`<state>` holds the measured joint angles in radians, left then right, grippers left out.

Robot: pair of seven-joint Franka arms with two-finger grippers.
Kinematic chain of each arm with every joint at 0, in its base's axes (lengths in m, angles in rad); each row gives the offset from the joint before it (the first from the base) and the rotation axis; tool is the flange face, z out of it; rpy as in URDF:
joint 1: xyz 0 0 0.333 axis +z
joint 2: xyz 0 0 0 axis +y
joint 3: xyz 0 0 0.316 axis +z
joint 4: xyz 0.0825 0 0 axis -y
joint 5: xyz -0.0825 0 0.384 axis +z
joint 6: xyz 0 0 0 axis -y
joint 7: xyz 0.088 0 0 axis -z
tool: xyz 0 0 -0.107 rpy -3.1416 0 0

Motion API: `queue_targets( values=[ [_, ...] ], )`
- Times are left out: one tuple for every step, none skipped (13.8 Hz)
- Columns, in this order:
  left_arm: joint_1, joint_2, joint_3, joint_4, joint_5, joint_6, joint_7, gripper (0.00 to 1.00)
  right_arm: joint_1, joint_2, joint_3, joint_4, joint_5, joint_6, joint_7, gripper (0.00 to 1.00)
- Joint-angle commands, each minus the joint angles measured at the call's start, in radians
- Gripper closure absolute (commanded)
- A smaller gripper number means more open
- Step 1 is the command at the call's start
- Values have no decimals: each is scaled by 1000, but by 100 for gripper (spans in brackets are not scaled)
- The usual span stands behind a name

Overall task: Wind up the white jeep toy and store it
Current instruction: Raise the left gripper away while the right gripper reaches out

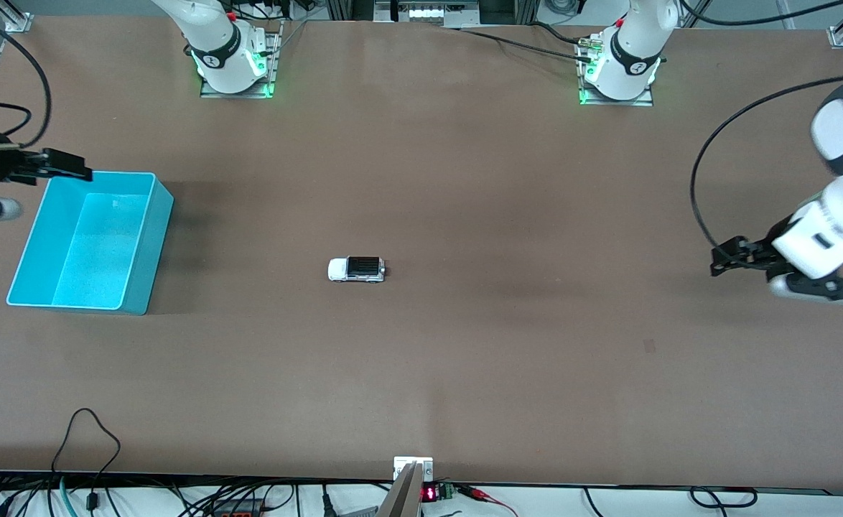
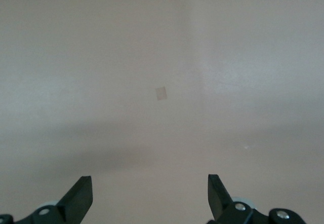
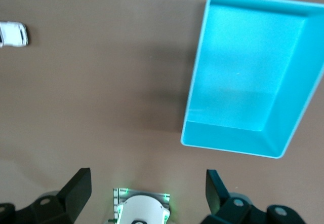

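Front view: the white jeep toy sits alone mid-table, well apart from the teal bin at the right arm's end. The right gripper hangs over the bin's rim, the left gripper over bare table at the left arm's end.

Left wrist view: fingers spread, holding nothing, a small pale patch below.

Right wrist view: fingers spread and empty; bin and jeep visible.

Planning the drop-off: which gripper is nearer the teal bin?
Right. The right gripper hovers open at the teal bin's corner; the left gripper hovers open over bare table at the left arm's end.
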<state>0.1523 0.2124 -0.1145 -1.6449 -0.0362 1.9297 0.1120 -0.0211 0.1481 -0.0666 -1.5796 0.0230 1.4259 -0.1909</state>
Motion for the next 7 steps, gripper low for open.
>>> queue_targets(
  values=[
    [-86, -30, 99, 47, -31, -60, -53, 0, 50, 4, -1, -7, 26, -18, -41, 0],
    [-115, -37, 122, 48, -31, -76, -96, 0, 78, 2, -1, -23, 26, -9, -41, 0],
    [-118, -47, 121, 57, -33, -104, -144, 0, 102, -4, -1, -51, 26, 10, -44, 0],
    [-119, -53, 116, 63, -33, -125, -181, 0, 107, -19, -1, -92, 26, 43, -45, 0],
    [-119, -68, 116, 63, -33, -147, -196, 0, 110, -45, -1, -147, 26, 94, -76, 0],
    [-119, -79, 114, 65, -33, -187, -207, 0, 110, -68, -1, -199, 26, 144, -126, 0],
    [-117, -90, 114, 68, -31, -227, -198, 0, 109, -93, 1, -259, 28, 207, -172, 0]
  ],
)
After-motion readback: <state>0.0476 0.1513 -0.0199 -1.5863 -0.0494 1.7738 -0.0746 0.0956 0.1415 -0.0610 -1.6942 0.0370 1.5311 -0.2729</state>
